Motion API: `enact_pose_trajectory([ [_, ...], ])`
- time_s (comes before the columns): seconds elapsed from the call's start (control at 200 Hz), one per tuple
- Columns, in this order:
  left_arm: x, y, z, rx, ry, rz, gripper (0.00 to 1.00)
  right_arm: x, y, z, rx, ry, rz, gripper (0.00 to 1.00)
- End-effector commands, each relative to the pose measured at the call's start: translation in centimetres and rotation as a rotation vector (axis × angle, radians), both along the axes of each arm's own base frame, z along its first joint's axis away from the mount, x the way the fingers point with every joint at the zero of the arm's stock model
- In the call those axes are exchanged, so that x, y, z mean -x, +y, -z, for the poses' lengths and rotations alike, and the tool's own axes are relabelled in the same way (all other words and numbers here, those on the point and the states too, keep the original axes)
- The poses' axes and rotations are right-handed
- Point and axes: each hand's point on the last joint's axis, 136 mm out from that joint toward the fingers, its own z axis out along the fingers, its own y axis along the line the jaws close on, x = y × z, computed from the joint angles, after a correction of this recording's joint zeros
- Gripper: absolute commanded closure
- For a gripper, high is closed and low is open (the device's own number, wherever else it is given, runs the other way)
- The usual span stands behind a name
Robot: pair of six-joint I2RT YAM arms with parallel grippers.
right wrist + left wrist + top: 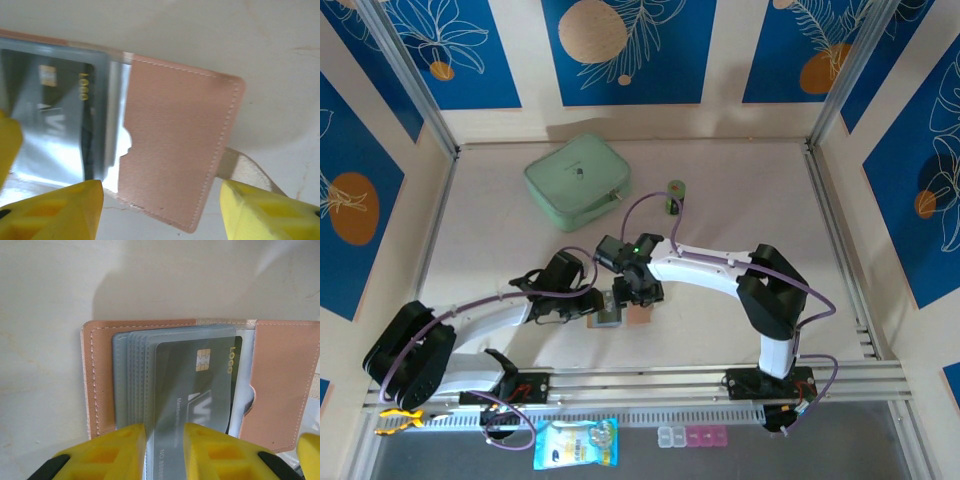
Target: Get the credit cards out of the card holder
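The tan card holder (285, 380) lies open on the table, its grey pockets (127, 380) fanned at the left. A dark credit card (200, 380) with a gold chip sits inside the front translucent pocket. My left gripper (164, 432) is down on these pockets, jaws a little apart, with the card's lower part showing in the gap and nothing pinched. My right gripper (161, 192) is open wide, its yellow fingers on either side of the holder's right flap (175, 135) without touching it. From above, both grippers meet over the card holder (638, 316).
A mint-green zip case (577, 181) lies at the back left, and a small green object (675, 195) stands behind the right arm. The holder's side tab (240, 167) sticks out by the right finger. A snack bag (576, 443) and pill box (695, 436) lie below the rail.
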Motion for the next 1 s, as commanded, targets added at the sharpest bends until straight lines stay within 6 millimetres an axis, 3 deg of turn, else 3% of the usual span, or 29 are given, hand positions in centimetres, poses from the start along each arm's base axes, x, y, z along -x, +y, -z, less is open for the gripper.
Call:
enact_pose_trajectory([
  [0.0,1.1,0.4,1.2,-0.022,0.046,0.010,0.73,0.0,-2.1,1.1,0.062,0.019,0.034,0.35],
  [0.315,1.7,0.8,1.9,-0.032,0.066,0.002,0.73,0.0,-2.9,3.1,0.075,0.059,0.067,0.28],
  [0.79,2.5,1.4,2.2,-0.019,0.077,-0.019,0.73,1.1,-3.8,7.9,0.084,0.126,0.090,0.28],
  [0.995,2.4,1.1,1.9,-0.004,0.074,-0.020,0.73,0.9,-3.8,7.9,0.082,0.109,0.076,0.28],
])
